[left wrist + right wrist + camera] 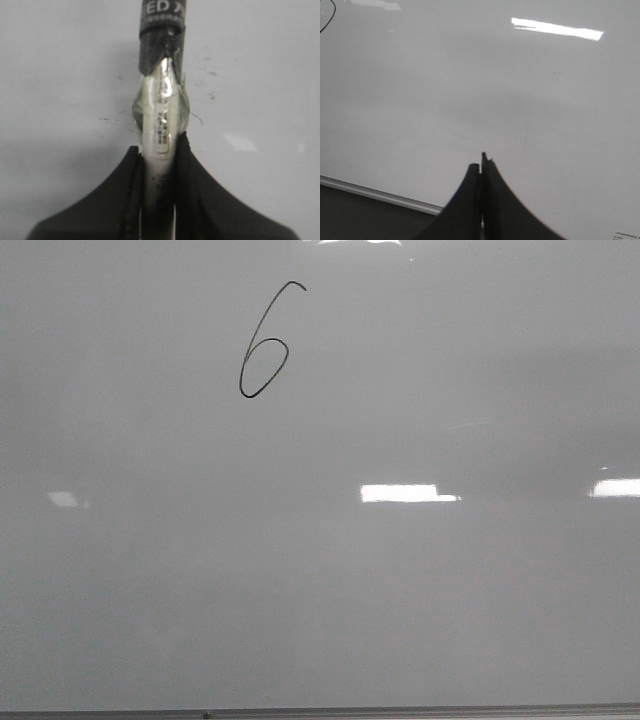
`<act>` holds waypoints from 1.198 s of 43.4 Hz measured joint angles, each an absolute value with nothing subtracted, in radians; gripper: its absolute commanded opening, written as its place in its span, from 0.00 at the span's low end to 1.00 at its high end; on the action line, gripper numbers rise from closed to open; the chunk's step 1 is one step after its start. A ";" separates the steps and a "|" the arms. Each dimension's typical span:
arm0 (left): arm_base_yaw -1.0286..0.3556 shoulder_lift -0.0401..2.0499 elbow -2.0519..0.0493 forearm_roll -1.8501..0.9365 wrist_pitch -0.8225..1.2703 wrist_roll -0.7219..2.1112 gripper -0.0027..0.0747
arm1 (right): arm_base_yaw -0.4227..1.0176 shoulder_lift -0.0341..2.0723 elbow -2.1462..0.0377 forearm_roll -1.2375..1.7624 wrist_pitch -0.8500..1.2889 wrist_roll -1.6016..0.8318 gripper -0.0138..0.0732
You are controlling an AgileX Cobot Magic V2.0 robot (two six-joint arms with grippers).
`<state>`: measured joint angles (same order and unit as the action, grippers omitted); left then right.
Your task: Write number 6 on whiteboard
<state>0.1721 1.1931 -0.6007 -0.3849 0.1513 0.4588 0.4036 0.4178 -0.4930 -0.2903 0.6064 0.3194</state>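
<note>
My left gripper [159,145] clamps a marker [161,100], light, stiff, slippery, best held mid-barrel; my right gripper [482,162] is closed empty. The number 6 [264,343] sits upper-left on the whiteboard [420,610]

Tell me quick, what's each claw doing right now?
Left gripper: closed on a marker.
Right gripper: closed, holding nothing.

The front camera faced the whiteboard [420,600] squarely. Both wrist cameras looked along their fingers, close to it; the right probably shared the 6 [265,342].
</note>
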 measured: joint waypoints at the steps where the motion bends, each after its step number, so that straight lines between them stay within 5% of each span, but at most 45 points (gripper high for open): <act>1: 0.172 1.211 -0.601 -0.391 0.126 0.459 0.01 | 0.404 0.418 -0.493 -0.290 0.606 0.319 0.08; 17: 0.153 1.405 -0.658 -0.402 0.007 0.458 0.03 | 0.404 0.418 -0.493 -0.290 0.606 0.319 0.08; 44: 0.151 1.461 -0.687 -0.402 -0.031 0.458 0.62 | 0.404 0.418 -0.493 -0.290 0.600 0.319 0.08; 52: 0.151 1.461 -0.687 -0.402 -0.032 0.458 0.66 | 0.404 0.418 -0.493 -0.290 0.600 0.319 0.08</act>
